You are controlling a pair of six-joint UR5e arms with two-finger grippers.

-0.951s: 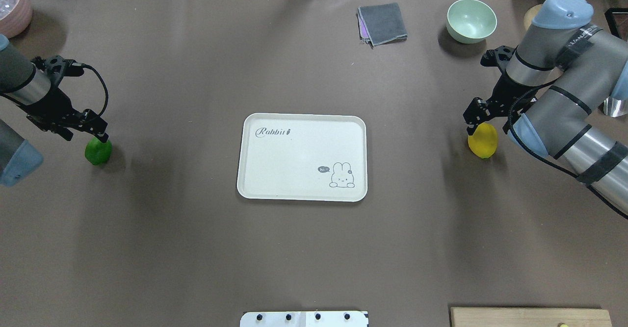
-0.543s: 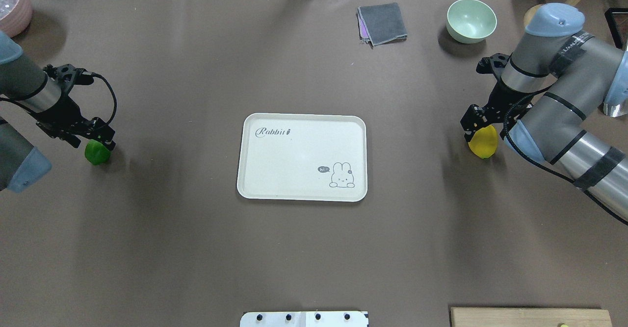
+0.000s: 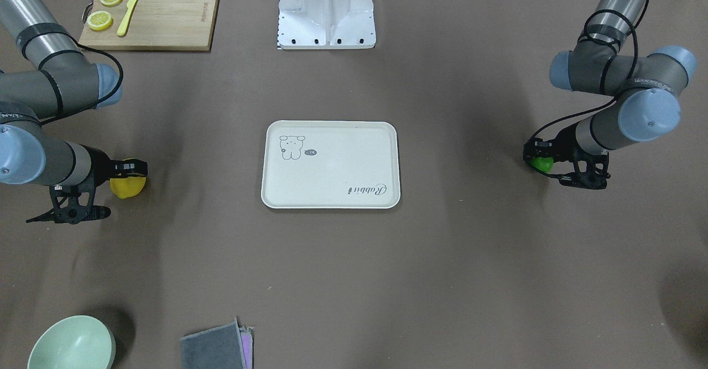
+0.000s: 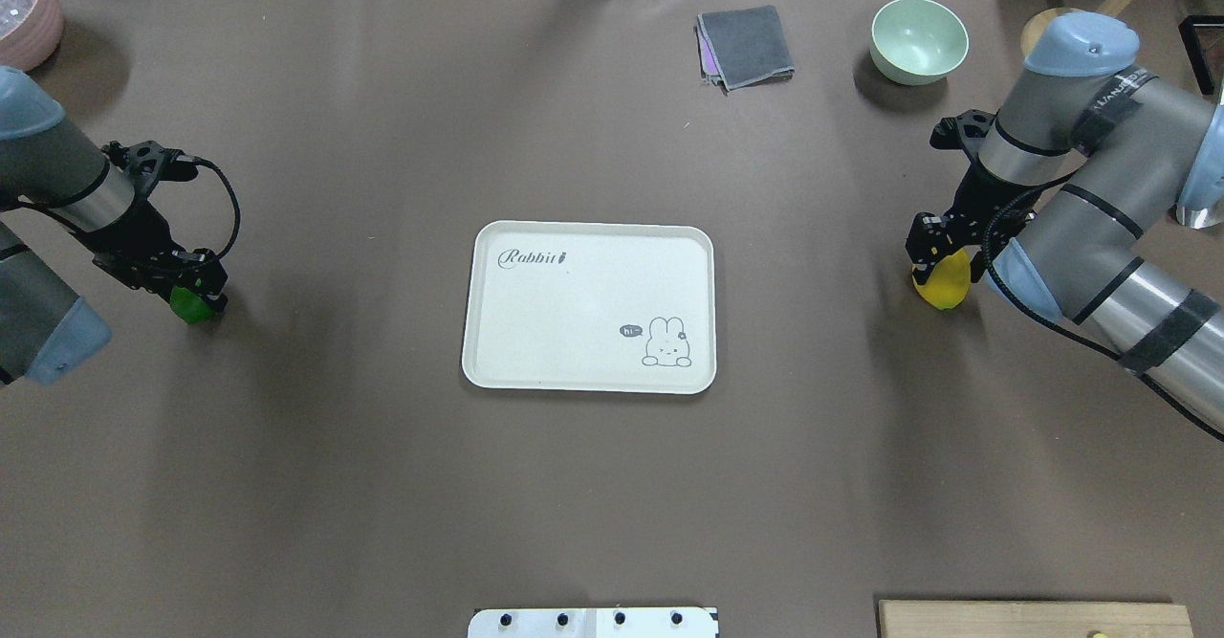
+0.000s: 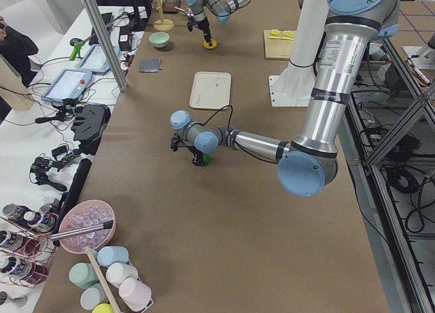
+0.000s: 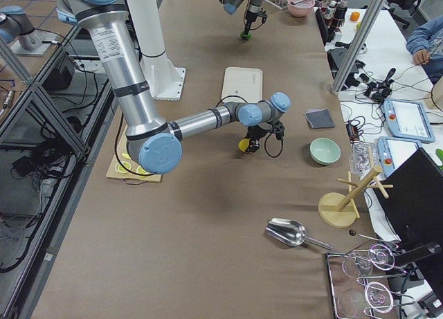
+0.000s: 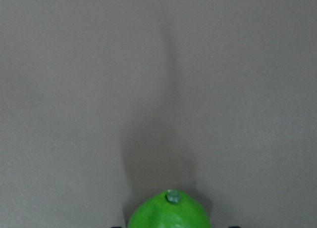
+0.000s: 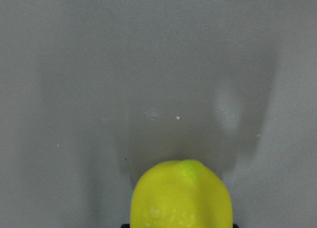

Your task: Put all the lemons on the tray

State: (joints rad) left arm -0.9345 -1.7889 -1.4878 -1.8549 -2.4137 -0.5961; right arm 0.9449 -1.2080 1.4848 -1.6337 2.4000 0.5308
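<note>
1. Score check: 0 of 2 lemons on the tray [image 4: 574, 332]. It sits mid-table w/ nothing on it.
2. Left side: the left gripper [image 4: 196, 286] is low over the green lemon [image 4: 191, 307], fingers either side of it. The fruit looks to be resting on the table [image 4: 382, 485], well apart from the tray. Pressed onto it or just spread around it? We can't tell; the wrist cam shows only the lemon's stem end at the frame's bottom edge.
3. Right side, mirror pic: the right gripper [image 4: 942, 253] straddles the yellow lemon [image 4: 944, 289], which also looks to be on the table, well clear of the tray. Same verdict on the fingers: around the fruit, but we can't tell if they're pinching it.
4. Our read: we're at the grasp stage on both arms at once. What's left is pretty much everything: secure both grips, lift, carry inward, set each lemon inside the rim, let go.
5. Lemon slices [image 3: 100, 19] lie on the cutting board [image 3: 160, 15] near the robot's base. By our count they're not part of the job.
6. Writing: the tray carries grey "Rabbit" script [image 4: 534, 257] in one corner. In the opposite corner there's a rabbit drawing [image 4: 666, 341] w/ a dark speech bubble [image 4: 629, 331] reading "hi".
7. Lettering on the arm bands is too small to read.
</note>
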